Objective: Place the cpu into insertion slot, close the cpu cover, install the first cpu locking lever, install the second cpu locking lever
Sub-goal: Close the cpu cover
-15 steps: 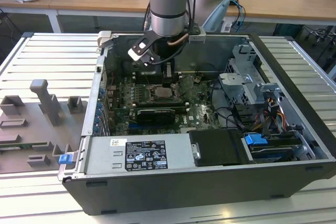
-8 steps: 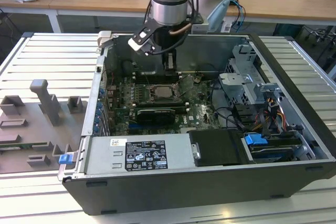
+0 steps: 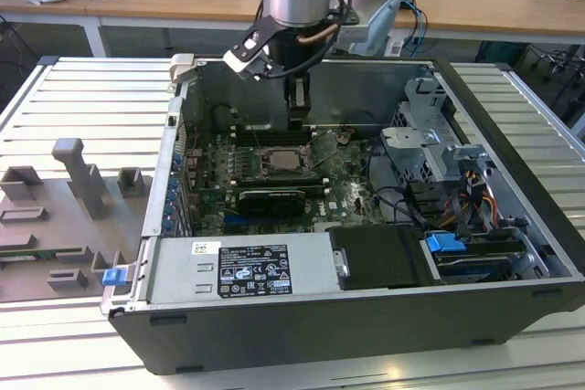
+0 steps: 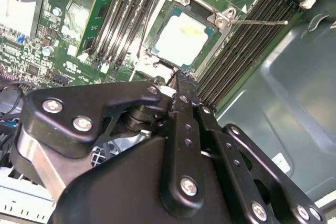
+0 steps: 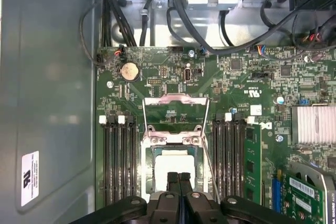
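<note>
The cpu lies flat in the insertion slot, its pale silver face up; it also shows in the second wrist view as the cpu and in the exterior view as the cpu. The cpu cover is swung open beyond the socket, with green board visible through its cut-out. A thin wire locking lever juts out from a socket corner, and the lever runs along the socket's side. My gripper hangs just above the socket's edge, shut with nothing held; it appears as the gripper and the gripper.
Long black memory slots flank the socket on both sides. A graphics card lies just in front of it, with the power supply beyond. Cables and a drive cage stand at the exterior view's right. Grey fixtures sit outside the case.
</note>
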`<state>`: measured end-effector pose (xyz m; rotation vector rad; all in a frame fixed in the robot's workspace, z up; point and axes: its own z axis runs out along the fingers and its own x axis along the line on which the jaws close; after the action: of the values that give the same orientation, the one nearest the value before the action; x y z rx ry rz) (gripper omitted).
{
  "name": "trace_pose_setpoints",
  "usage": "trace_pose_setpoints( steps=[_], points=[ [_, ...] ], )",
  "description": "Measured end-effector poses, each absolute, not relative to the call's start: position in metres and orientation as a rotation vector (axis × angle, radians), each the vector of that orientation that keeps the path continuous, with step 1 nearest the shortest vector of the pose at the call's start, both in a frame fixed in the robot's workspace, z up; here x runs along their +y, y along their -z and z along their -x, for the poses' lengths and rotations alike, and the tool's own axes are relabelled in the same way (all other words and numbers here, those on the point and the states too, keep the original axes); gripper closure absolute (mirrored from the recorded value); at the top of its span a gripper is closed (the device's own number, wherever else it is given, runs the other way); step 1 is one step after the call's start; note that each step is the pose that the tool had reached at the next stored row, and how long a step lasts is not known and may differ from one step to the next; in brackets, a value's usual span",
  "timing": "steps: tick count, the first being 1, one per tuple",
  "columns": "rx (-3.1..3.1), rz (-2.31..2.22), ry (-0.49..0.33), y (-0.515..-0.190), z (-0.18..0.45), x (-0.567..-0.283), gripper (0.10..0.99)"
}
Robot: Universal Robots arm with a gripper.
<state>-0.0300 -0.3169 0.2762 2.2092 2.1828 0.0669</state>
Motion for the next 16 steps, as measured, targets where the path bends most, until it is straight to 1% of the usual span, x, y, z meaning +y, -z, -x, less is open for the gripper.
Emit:
trace_pose_setpoints(
  steps=[16],
  points=[
    [2.182,-2.208,-0.065,-0.276,0.010,-0.317,0.980]
  ],
)
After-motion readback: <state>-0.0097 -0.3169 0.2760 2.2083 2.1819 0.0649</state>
